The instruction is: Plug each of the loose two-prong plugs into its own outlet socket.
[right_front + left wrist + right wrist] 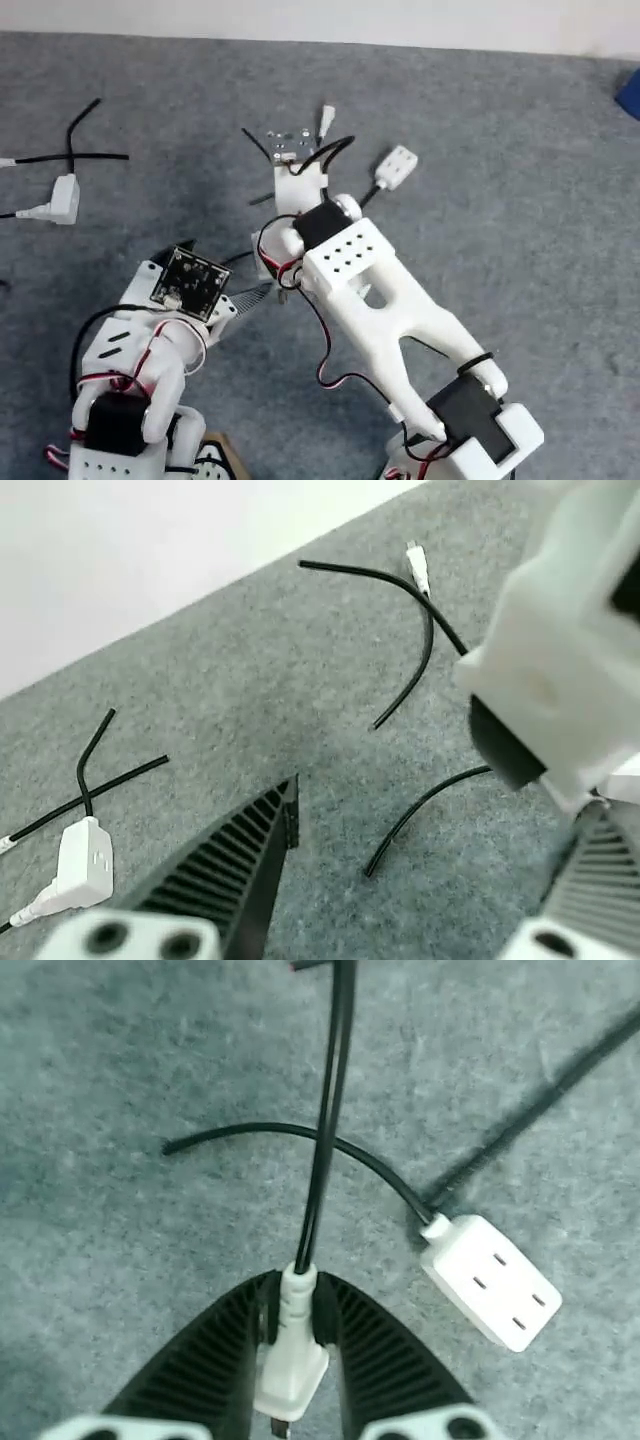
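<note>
My right gripper (297, 1288) is shut on a white two-prong plug (290, 1365) whose black cord (325, 1140) runs away over the carpet. A white outlet socket (490, 1280) with two pairs of slots lies on the carpet just beside it; it is the same socket (395, 167) seen from above, next to the right arm's wrist (295, 170). A second small white plug (327, 120) (415, 562) lies beyond that wrist. My left gripper (440, 810) (265, 290) stands open and empty well above the carpet, close to the right arm. Another white socket (63, 198) (85, 865) lies far left.
Loose black cords (75, 155) cross at the far left by the second socket, and short cord ends (415, 815) lie between the arms. The right arm's body (560, 680) crowds the left gripper's side. Grey carpet (520, 180) stretches open to the right.
</note>
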Robot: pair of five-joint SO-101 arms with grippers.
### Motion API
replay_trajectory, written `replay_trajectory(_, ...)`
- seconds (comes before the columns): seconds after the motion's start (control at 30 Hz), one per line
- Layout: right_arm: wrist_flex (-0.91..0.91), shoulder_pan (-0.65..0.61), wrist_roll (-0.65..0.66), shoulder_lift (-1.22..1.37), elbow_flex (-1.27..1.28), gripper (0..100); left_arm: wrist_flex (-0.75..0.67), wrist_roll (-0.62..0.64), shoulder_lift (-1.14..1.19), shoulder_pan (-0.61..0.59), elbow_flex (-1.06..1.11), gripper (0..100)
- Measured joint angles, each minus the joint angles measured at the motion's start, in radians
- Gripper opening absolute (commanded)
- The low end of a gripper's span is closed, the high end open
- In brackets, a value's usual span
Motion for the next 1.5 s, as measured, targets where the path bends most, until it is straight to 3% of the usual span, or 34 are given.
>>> replay_trajectory(0.37, 0.075, -0.107, -0.003, 0.002, -0.051, 0.5, -0.124, 0.005, -0.006, -0.002, 0.152, 39)
replay_trajectory(0.7, 0.339, -0.107, 0.029, 0.003, -0.325, 0.5, -0.146, 0.006, -0.009, 0.002, 0.161, 39)
replay_trajectory(1.17, 0.439, -0.040, 0.146, 0.003, -0.354, 0.5, -0.146, 0.006, -0.008, -0.021, 0.163, 39)
replay_trajectory(1.5, 0.433, -0.008, 0.153, 0.002, -0.354, 0.5, -0.146, 0.002, 0.005, -0.044, 0.167, 39)
